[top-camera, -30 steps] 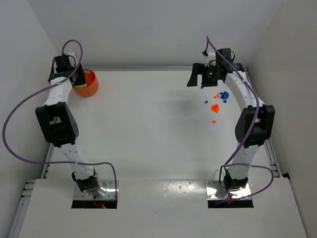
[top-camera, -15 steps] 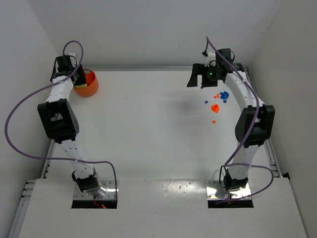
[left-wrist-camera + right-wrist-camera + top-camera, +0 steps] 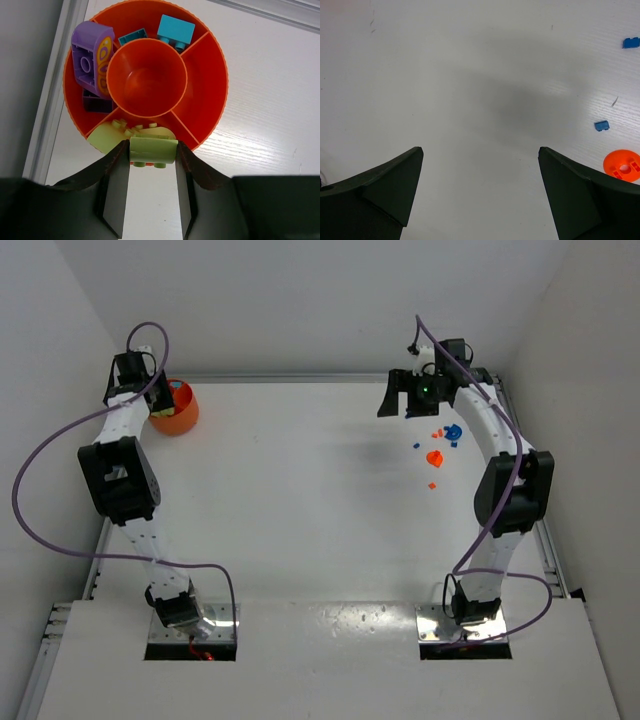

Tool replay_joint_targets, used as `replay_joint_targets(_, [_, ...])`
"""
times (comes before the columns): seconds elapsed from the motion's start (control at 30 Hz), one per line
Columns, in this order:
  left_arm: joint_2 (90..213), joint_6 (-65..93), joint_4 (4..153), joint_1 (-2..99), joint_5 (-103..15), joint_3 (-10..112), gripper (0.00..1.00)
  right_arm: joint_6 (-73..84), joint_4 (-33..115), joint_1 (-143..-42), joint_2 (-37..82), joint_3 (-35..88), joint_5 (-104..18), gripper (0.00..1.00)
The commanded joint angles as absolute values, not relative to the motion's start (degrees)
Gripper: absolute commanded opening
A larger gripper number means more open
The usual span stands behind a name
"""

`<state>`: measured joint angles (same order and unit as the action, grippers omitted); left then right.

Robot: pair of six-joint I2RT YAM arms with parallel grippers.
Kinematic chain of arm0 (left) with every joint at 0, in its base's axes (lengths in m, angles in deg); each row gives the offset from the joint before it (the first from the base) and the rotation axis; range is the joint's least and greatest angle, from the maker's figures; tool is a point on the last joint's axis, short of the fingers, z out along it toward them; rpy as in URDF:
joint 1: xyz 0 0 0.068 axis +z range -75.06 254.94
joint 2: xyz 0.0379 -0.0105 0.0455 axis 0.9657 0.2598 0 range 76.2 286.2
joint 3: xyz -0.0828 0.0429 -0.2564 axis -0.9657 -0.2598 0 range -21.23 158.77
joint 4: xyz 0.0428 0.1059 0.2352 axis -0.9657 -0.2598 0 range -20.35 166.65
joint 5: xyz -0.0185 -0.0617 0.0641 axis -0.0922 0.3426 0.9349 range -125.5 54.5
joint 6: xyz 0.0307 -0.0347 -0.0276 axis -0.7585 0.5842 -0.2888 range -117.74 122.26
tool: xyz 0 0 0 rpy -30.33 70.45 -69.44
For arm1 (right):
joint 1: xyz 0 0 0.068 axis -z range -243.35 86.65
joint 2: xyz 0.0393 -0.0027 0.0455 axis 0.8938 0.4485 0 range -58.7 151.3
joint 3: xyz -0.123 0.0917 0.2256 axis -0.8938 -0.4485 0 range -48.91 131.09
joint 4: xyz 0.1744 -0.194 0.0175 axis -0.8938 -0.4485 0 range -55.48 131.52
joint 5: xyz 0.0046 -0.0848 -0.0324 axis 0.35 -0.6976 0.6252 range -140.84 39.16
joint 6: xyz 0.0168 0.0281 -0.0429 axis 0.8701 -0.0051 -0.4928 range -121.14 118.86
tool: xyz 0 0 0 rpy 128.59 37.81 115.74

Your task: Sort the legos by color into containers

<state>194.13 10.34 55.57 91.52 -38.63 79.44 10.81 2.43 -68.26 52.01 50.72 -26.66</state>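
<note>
White table [image 3: 300, 500] boxed in by white walls [image 3: 300, 300] on 3 sides, with a metal rail [image 3: 300, 377] along the far edge. Both arms stretched toward the far end, 1 at each side.

Over the far left corner: the left gripper [image 3: 150, 150], closed about halfway and clamped on a yellow-green brick [image 3: 153, 146], 1 finger [image 3: 116, 195] pressed to each end of it, its studs on the side facing the wrist. Right in front of the fingertips, a round orange bowl [image 3: 217, 85], split into a centre cup [image 3: 146, 75] and wedge compartments around it. Brick held level at the bowl's near rim, over the wedge closest to the fingers, with more yellow-green pieces [image 3: 112, 136] lying in that wedge; contact between brick and pieces impossible to judge. Ahead and left of the fingers, a large purple brick [image 3: 91, 57] leaning against the centre cup, a darker purple piece [image 3: 97, 104] partly under it. Farthest ahead, beyond the cup, 2 teal bricks [image 3: 176, 30] in the far wedge.

Over the far right: the right gripper [image 3: 480, 150], spread wide and gripping nothing, hanging above the table. Off to the right of its fingers, 2 small blue bricks [image 3: 601, 126], well apart from each other, and an orange disc [image 3: 622, 167] cut by the wrist picture's right edge. From the top camera, a loose scatter of orange and blue pieces [image 3: 440, 445] lying right of that gripper and back toward its arm's base.
</note>
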Motion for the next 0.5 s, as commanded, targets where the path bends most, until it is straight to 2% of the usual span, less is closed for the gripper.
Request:
replay_joint_targets(0.0, [194.2,11.1,58.0,91.9,-37.9,82.3,0.23,9.9,3.5,-68.2,52.3,50.7,-26.0,0.98])
replay_joint_targets(0.07, [194.7,11.1,58.0,91.9,-37.9,82.3,0.23,9.9,3.5,-68.7,51.8,50.1,-26.0,0.98])
replay_joint_targets(0.13, [195.2,11.1,58.0,91.9,-37.9,82.8,0.27,9.9,3.5,-68.7,51.8,50.1,-26.0,0.98])
replay_joint_targets(0.17, [195.2,11.1,58.0,91.9,-37.9,82.8,0.33,9.9,3.5,-68.7,51.8,50.1,-26.0,0.98])
replay_joint_targets(0.2, [195.2,11.1,58.0,91.9,-38.6,82.8,0.52,9.9,3.5,-68.7,51.8,50.1,-26.0,0.98])
replay_joint_targets(0.23, [195.2,11.1,58.0,91.9,-38.6,82.8,0.57,9.9,3.5,-68.7,51.8,50.1,-26.0,0.98])
replay_joint_targets(0.33, [195.2,11.1,58.0,91.9,-39.8,82.8,0.63,9.9,3.5,-68.7,51.8,50.1,-26.0,0.98])
replay_joint_targets(0.47, [192.4,10.6,58.0,91.9,-42.3,81.5,0.63,9.4,2.9,-68.7,51.8,50.1,-27.0,0.98])
